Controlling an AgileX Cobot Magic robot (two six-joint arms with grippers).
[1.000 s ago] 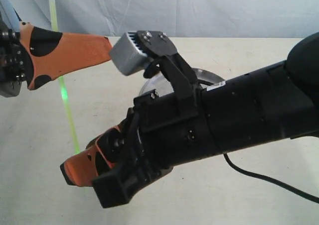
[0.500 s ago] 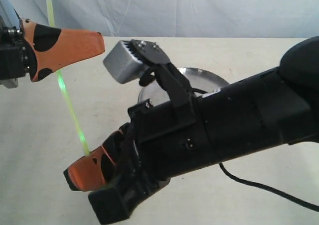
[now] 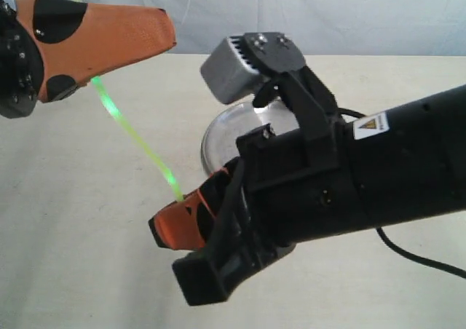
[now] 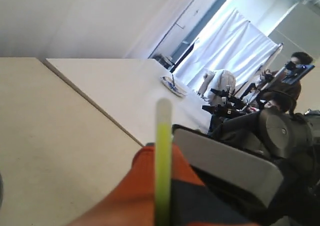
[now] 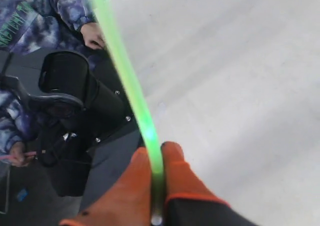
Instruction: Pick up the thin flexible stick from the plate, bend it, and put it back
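Exterior view: the thin flexible stick (image 3: pixel 138 143) hangs in the air above the bare tabletop (image 3: pixel 73 263), slanting in a gentle curve from upper left to lower right, off the plate (image 3: pixel 212 136) and to its left. The left end effector (image 3: pixel 145 41) is clenched on the stick near its upper end, and a short tip pokes out above. The right end effector (image 3: pixel 175 220) grasps the lower end. The right arm hides the right and lower part of the plate, so only its left and upper part shows. Open tabletop lies under and left of the stick, up to the far edge against a pale curtain. Left wrist view: the stick (image 4: pixel 162 161) runs past an orange finger (image 4: pixel 145 186), its whitish end free. Right wrist view: two orange fingers (image 5: pixel 132 191) pinch the stick (image 5: pixel 135 91), which arcs away above the tabletop's edge.
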